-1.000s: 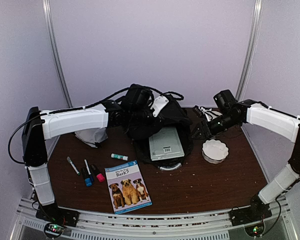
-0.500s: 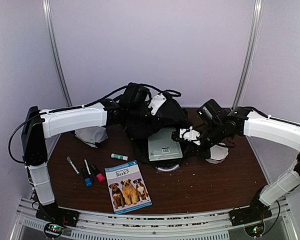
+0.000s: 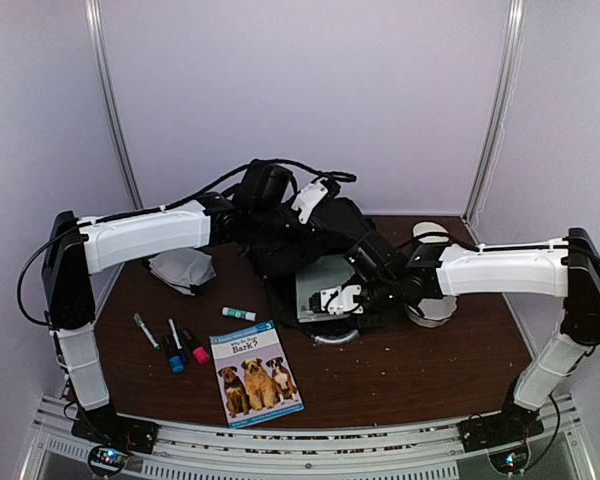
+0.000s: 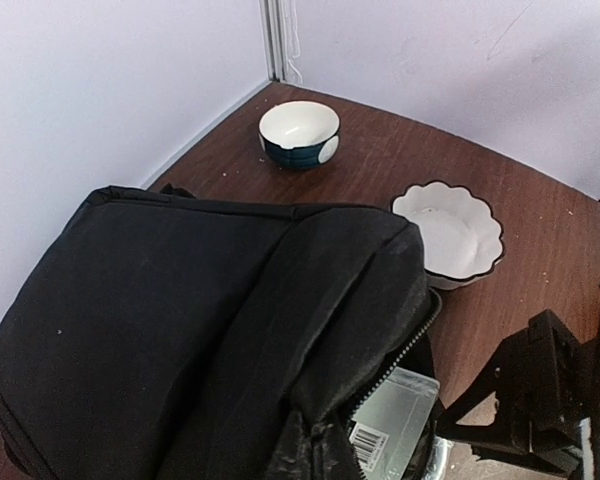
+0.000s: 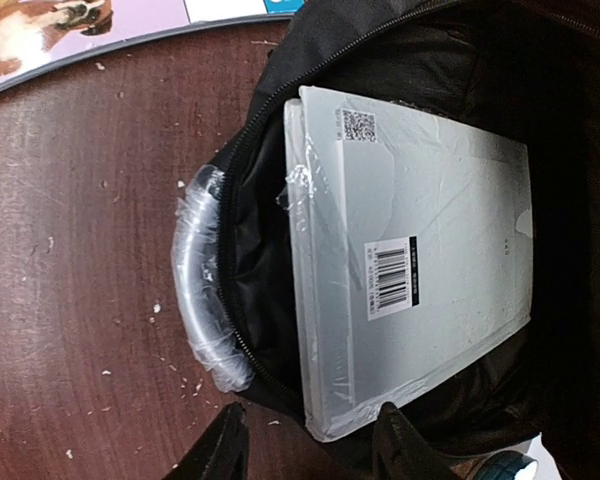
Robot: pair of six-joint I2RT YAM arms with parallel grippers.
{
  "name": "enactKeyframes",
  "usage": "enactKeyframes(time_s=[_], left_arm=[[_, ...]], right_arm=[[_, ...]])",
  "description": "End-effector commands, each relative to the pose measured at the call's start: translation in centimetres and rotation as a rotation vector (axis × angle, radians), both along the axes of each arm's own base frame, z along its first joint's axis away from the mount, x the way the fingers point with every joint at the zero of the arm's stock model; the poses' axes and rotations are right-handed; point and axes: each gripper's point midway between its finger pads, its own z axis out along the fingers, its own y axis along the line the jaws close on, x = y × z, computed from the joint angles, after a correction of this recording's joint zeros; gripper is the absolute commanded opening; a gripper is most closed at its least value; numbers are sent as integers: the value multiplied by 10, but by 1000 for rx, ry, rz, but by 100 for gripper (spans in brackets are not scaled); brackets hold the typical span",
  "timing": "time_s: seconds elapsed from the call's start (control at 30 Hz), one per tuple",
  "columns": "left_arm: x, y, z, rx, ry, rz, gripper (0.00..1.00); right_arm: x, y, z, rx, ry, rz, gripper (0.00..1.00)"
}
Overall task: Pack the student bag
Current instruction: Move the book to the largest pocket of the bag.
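Observation:
The student bag (image 3: 280,245) is a black backpack at the table's middle back, its mouth facing the near edge. My left gripper (image 3: 302,212) is at the top of the bag. Its fingers are at the bottom edge of the left wrist view, pinching the bag's fabric (image 4: 180,330). A grey shrink-wrapped book (image 5: 430,250) with a barcode lies inside the opening (image 3: 325,285). My right gripper (image 5: 312,445) hovers open at the mouth (image 3: 345,298), its fingers either side of the book's near corner. The plastic-wrapped handle (image 5: 195,290) lies beside it.
A white scalloped bowl (image 4: 450,230) sits right of the bag, partly under my right arm (image 3: 435,312). A blue-and-white bowl (image 4: 298,133) stands in the back right corner. A dog book (image 3: 255,372), four markers (image 3: 170,340), a glue stick (image 3: 238,314) and a grey cloth (image 3: 180,268) lie at the left.
My right arm has swung left from beside the white bowl to the bag's mouth. The left gripper has lifted the bag's top slightly.

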Motion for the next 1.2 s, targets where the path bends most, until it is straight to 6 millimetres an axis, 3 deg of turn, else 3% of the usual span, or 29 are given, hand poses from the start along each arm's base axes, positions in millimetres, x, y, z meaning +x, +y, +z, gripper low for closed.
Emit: enactKeyframes(time_s=[0.0,0.47,0.77,0.97,1.17], left_arm=[[-5,-10,100,-223,-149,-50,0],[-8,-10,104,-229,-147,-63,0],[-12,-11,102,-225,-142,-80,0],[-17,-12,100,-224,-133,-111,0],[-21,-13,101,-227,-131,-135,0]], right_arm=[[20,8,3,-42,-114,8,43],[36,16,-22,-112,-141,8,32],[71,21,-22,-136,-281,-57,22],[99,29,-14,-120,-421,-96,20],[124,32,-20,-143,-509,-122,19]])
